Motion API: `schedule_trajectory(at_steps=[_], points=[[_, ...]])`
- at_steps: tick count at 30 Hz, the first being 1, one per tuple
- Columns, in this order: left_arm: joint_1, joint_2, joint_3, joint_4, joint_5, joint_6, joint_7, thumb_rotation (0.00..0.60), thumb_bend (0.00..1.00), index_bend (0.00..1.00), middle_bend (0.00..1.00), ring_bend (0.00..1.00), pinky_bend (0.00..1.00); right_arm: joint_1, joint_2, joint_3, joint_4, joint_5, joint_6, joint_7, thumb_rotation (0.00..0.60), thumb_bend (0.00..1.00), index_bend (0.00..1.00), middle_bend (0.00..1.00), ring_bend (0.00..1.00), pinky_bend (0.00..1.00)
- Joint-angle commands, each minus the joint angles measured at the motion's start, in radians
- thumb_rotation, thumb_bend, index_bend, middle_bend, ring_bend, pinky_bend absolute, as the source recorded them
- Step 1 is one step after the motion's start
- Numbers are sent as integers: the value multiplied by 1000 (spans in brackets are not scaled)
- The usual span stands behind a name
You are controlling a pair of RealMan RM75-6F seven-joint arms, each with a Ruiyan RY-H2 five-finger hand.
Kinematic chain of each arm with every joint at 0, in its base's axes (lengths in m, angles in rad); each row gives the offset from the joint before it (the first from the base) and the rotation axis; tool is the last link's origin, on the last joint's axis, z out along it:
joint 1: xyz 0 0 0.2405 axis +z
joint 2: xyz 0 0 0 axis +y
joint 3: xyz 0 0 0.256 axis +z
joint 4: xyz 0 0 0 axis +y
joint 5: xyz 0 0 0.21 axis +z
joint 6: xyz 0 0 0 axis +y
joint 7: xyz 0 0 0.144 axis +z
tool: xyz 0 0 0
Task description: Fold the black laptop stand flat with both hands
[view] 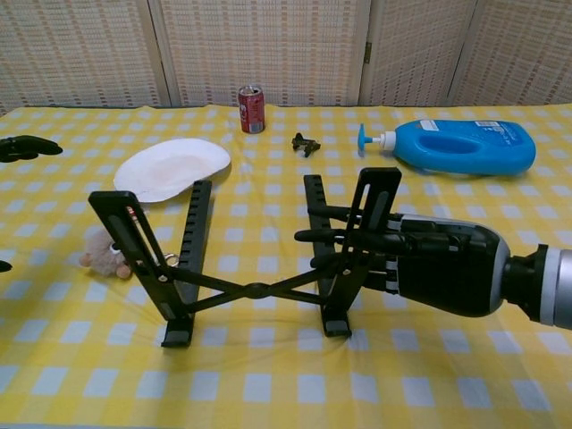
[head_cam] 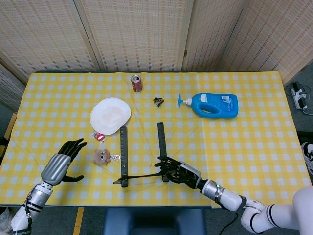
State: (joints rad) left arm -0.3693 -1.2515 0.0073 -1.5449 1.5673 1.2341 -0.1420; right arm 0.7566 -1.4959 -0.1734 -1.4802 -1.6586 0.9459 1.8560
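Chest view shows you the black laptop stand (view: 259,259) near the front edge of the worktop (view: 268,384), not yet folded: both support arms lean up and outward, joined low down by crossed bars. Your right robot hand (view: 402,259) is at the stand's right support arm, with fingers (view: 335,237) reaching across that arm. Whether they truly grip it or only press against it, you cannot tell from either camera.

Your left robot hand (head_cam: 62,159) is well apart from the stand, near the worktop's left front corner, holding nothing, its fingers spread.

So the step in hand looks like turning the open stand to straighten it: one side is engaged and the other is untouched. The task wants both hands, so your next move is likely to bring the left robot hand across to the stand's left support arm (view: 134,246) and take hold, then press the two sides together and down so the crossed bars close.

Mind what lies along that path. A small plush toy (head_cam: 101,156) sits just beside the left support arm, with a white plate (head_cam: 110,115) a little farther back. With only one side held, the stand may well slide instead of folding.
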Motion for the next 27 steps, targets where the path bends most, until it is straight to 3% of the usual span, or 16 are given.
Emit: schedule_trajectory(at_steps=[1, 11, 27], points=[[0, -2, -2, 4, -3, 1, -1, 600, 131, 34, 50, 38, 0, -3, 2, 2, 2, 0, 10, 8, 600, 517, 145, 230, 255, 36], [-11, 16, -38, -6, -14, 23, 2, 600, 132, 31, 50, 38, 0, -46, 22, 56, 1, -23, 157, -189, 600, 517, 145, 218, 240, 36], [-19, 48, -32, -60, -12, 9, -7, 600, 131, 32, 50, 38, 0, -48, 109, 67, -66, -99, 258, -342, 600, 517, 89, 150, 182, 28]])
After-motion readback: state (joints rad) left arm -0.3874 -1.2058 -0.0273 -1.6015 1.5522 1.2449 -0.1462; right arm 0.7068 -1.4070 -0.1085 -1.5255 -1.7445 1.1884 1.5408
